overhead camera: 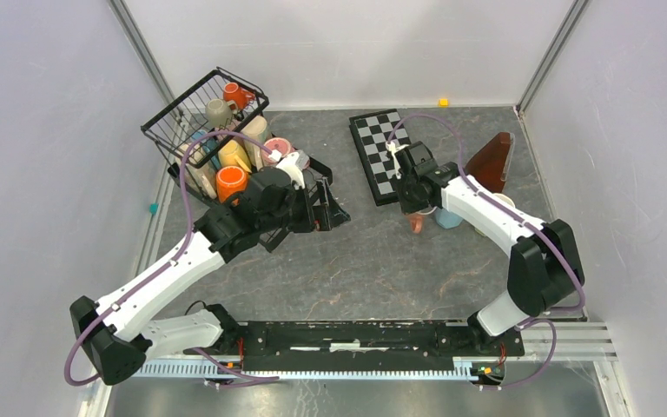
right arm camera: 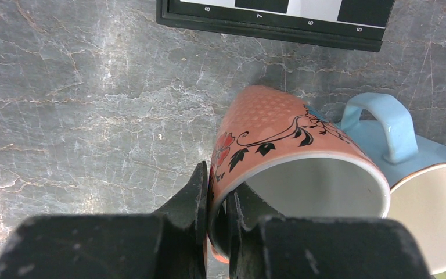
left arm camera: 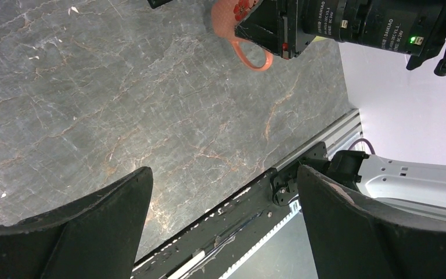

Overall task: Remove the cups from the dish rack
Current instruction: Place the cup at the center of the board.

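The black wire dish rack (overhead camera: 193, 115) stands at the far left and holds several cups, among them an orange one (overhead camera: 231, 182), a beige one (overhead camera: 219, 111) and a pink one (overhead camera: 279, 148). My left gripper (overhead camera: 328, 211) is open and empty just right of the rack; in the left wrist view (left arm camera: 223, 197) bare table and part of the black base rail show between its fingers. My right gripper (right arm camera: 218, 197) is shut on the rim of a salmon floral mug (right arm camera: 279, 133), one finger inside and one outside. The mug (overhead camera: 416, 222) is held low, right beside a light blue mug (right arm camera: 406, 157).
A black-and-white checkerboard (overhead camera: 380, 152) lies behind the right gripper. A dark red translucent object (overhead camera: 492, 161) stands at the far right. A small yellow block (overhead camera: 443, 102) sits by the back wall. The black base rail (overhead camera: 373, 334) runs along the near edge.
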